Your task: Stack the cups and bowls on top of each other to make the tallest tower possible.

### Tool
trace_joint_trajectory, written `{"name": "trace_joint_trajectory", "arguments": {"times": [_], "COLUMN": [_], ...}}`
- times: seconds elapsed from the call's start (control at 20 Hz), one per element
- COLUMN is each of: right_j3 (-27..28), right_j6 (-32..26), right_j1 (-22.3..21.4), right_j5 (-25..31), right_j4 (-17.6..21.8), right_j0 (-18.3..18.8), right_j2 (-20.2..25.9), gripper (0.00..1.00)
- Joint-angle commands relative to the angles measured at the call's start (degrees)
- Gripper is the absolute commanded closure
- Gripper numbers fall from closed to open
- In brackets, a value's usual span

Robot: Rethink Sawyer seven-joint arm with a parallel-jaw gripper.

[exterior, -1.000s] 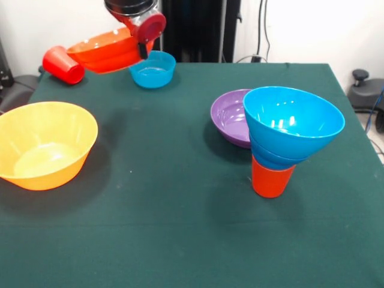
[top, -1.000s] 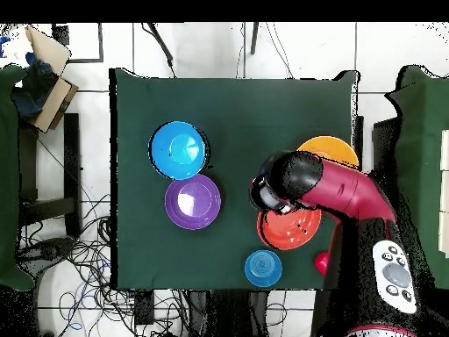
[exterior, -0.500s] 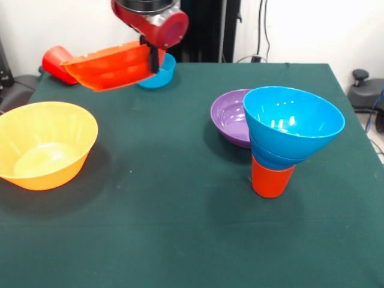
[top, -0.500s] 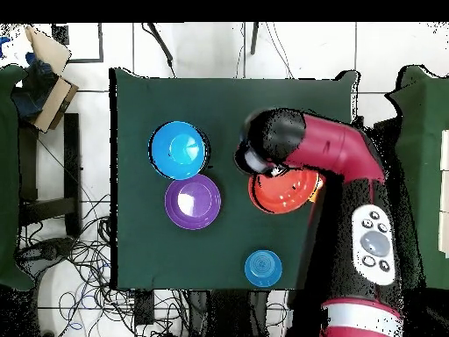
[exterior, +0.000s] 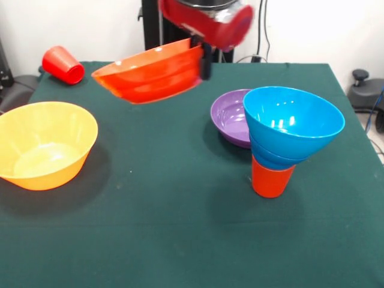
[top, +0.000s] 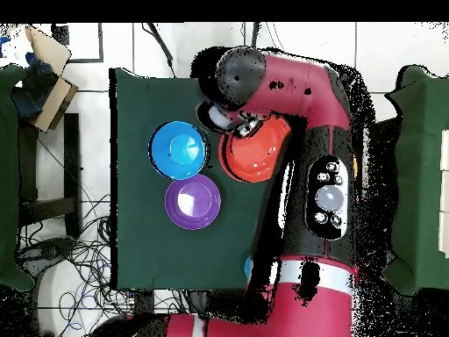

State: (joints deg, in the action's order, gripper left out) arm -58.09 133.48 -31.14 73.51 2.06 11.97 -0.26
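Note:
My gripper is shut on the rim of the large orange-red bowl, which hangs tilted above the table, left of the tower. The tower stands at the right: an orange cup, a small blue bowl on it, and a medium blue bowl on top. From overhead the orange-red bowl sits just beside the blue bowl, with the gripper at its edge. The wide purple bowl rests behind the tower. A red cup lies on its side at the far left.
A large yellow-orange bowl stands upright at the left edge. The purple bowl shows below the blue one in the overhead view. My arm covers much of the table there; a sliver of a small blue bowl peeks out beside it.
My arm has carried the orange-red bowl from the far left corner to the right, close to the tower. The small teal bowl is now hidden behind it in the front view.

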Motion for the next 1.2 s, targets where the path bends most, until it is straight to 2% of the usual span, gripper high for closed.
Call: {"name": "trace_joint_trajectory", "arguments": {"times": [0.05,0.2,0.5,0.75,1.0,1.2], "right_j3": [14.0,16.5,22.6,26.1,36.1,40.2], "right_j6": [19.3,24.1,30.7,33.9,41.2,43.3], "right_j1": [6.7,9.5,12.6,14.8,20.1,22.1], "right_j5": [10.8,9.1,12.7,15.2,25.4,30.7], "right_j4": [-1.8,-2.6,-4.4,-6.0,-8.7,-10.4], "right_j0": [-3.3,-5.6,-8.7,-10.1,-11.3,-11.7], "right_j2": [-0.2,-1.7,-5.0,-5.9,-8.0,-10.1], "gripper": [1.0,1.0,1.0,1.0,1.0,1.0]}}
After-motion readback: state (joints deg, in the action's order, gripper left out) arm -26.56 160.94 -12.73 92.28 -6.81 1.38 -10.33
